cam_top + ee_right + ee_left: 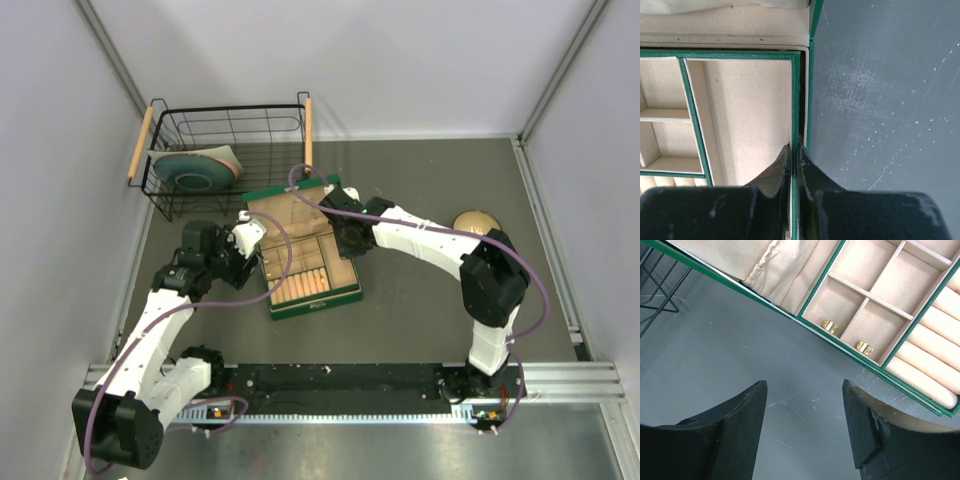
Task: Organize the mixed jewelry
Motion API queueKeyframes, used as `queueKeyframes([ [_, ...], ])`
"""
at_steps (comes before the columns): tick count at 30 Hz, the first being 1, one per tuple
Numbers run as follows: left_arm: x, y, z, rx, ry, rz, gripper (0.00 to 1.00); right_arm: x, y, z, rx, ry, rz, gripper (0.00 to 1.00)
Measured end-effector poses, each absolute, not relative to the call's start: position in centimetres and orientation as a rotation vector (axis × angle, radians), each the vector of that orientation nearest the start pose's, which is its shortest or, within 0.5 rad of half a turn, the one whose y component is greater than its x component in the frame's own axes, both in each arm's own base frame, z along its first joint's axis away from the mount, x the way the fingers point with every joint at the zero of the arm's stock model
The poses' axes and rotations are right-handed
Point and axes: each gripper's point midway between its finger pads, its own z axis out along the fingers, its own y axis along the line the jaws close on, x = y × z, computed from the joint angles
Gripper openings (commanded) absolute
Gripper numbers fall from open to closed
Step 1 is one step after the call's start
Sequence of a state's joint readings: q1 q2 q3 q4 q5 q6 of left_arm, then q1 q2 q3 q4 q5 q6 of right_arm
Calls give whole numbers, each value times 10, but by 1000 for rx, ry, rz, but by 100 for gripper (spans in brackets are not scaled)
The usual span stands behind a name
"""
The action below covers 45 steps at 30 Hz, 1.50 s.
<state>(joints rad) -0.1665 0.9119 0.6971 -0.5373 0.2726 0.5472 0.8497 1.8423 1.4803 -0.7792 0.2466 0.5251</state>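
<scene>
Organizing mixed jewelry, overhead and wrist views. At the table's (pixel 420 290) far left corner stands a wire basket (pixel 230 108) holding a teal plate (pixel 195 170). The left gripper (pixel 805 385) hangs over bare table just beside the left edge of the green box (pixel 312 300), its jaws spread wide with nothing between them. Two gold rings (pixel 830 326) lie in the box, one in each of two adjoining small compartments along that left wall; beside these compartments, padded ring rolls (pixel 935 340) fill the section at the box's near edge. The right gripper (pixel 792 147) is at the box's right edge, fingers (pixel 782 172) pinched together on the thin green wall, one inside the large beige compartment, one outside. A tan bowl (pixel 477 222) sits near the table's right edge.
</scene>
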Motion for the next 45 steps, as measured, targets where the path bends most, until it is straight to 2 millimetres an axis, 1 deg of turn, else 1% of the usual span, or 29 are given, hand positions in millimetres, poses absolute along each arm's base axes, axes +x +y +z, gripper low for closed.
queueKeyframes([
  [6, 260, -70, 133, 927, 2096, -120, 67, 289, 294, 95, -347, 2629, 105, 0],
  [11, 260, -70, 133, 927, 2096, -120, 67, 286, 292, 87, -335, 2632, 90, 0],
  [16, 260, -70, 133, 928, 2096, -120, 67, 287, 292, 86, -329, 2613, 88, 0],
  [18, 260, -71, 133, 928, 2096, -121, 67, 287, 293, 85, -328, 2609, 90, 5],
  [21, 260, -71, 133, 929, 2095, -125, 67, 287, 293, 84, -328, 2606, 91, 18],
  [22, 260, -72, 133, 930, 2094, -128, 67, 287, 294, 85, -328, 2605, 96, 27],
  [24, 260, -72, 133, 930, 2094, -128, 67, 287, 296, 85, -326, 2601, 112, 34],
  [25, 260, -72, 133, 930, 2094, -128, 67, 286, 299, 85, -333, 2600, 127, 39],
  [28, 261, -72, 133, 928, 2092, -128, 67, 285, 304, 86, -343, 2594, 154, 45],
  [30, 262, -73, 134, 922, 2087, -132, 67, 285, 305, 89, -350, 2587, 161, 46],
  [36, 269, -78, 138, 869, 2073, -165, 68, 288, 302, 111, -357, 2531, 173, 49],
  [39, 278, -79, 144, 820, 2054, -171, 70, 290, 299, 124, -365, 2493, 177, 57],
  [40, 283, -79, 148, 797, 2044, -170, 73, 291, 298, 129, -367, 2480, 179, 64],
  [44, 304, -74, 164, 707, 2004, -177, 77, 297, 290, 153, -364, 2418, 187, 68],
  [45, 310, -72, 168, 688, 1993, -182, 78, 299, 287, 157, -356, 2410, 187, 68],
])
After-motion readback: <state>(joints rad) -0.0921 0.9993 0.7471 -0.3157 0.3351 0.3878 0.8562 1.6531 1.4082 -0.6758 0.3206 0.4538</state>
